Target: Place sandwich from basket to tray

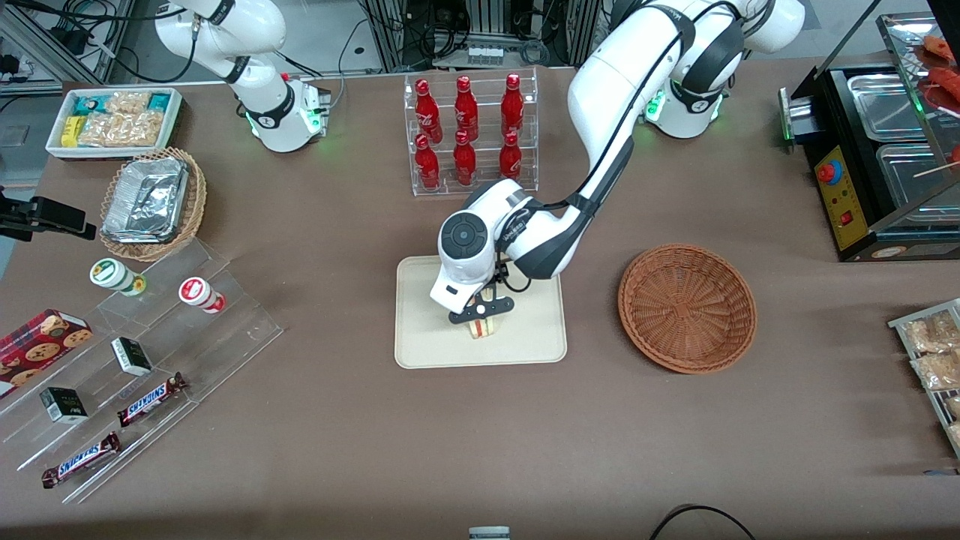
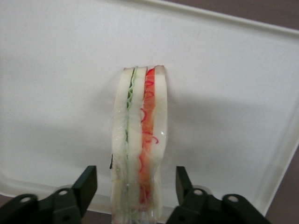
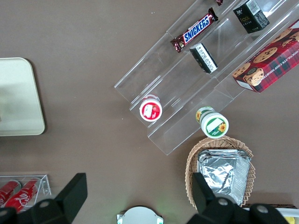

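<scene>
From the front, the end effector (image 1: 481, 310) hangs low over the tray (image 1: 420, 349), hiding most of the sandwich (image 1: 484, 328). The left wrist view shows the sandwich (image 2: 138, 144) standing on the tray (image 2: 224, 84), fingers (image 2: 86, 184) spread clear of both sides. The basket (image 1: 687, 307) sits nearby.

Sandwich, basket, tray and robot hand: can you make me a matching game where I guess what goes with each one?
Things:
1. sandwich
2. basket
3. tray
4. hand

Clues:
A. round, reddish-brown, nothing in it
B. open, one finger on each side of the sandwich
C. cream-white, flat, under the sandwich
D. standing on the tray, red and green layers showing

Pairs: 1-D, 2-A, 3-C, 4-B
</scene>
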Action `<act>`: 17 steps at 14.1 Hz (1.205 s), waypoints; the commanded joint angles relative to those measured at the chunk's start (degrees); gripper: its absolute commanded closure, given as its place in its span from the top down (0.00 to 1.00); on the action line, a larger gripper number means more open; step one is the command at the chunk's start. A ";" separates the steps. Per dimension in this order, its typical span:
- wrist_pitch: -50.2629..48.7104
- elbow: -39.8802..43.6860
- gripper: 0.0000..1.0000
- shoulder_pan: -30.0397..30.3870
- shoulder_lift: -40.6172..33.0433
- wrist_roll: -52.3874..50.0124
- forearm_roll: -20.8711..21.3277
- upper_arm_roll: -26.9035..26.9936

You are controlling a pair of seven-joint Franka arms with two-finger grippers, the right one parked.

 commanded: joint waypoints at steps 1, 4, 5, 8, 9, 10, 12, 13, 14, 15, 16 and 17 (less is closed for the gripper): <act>-3.46 1.51 1.00 -0.76 -2.93 -1.18 -0.03 1.10; -6.97 1.59 1.00 0.38 -7.93 -0.92 -0.38 1.10; -7.77 1.51 1.00 0.82 -9.34 -0.74 -0.38 1.10; -9.18 1.33 1.00 4.51 -11.55 1.62 -0.29 1.10; -10.57 1.16 1.00 4.95 -12.60 4.68 -0.03 1.10; -12.42 0.89 1.00 5.83 -13.13 8.36 0.41 1.19; -15.76 -0.77 1.00 9.77 -15.41 11.64 0.32 1.28; -16.12 -2.95 1.00 11.01 -16.90 14.52 0.58 1.36; -15.95 -4.80 1.00 12.07 -18.57 18.03 0.67 1.45; -16.38 -6.04 1.00 14.86 -19.72 21.98 0.59 1.36; -16.65 -7.44 1.00 16.80 -20.86 24.81 0.50 1.36; -16.39 -9.72 1.00 18.21 -22.35 27.27 0.41 1.36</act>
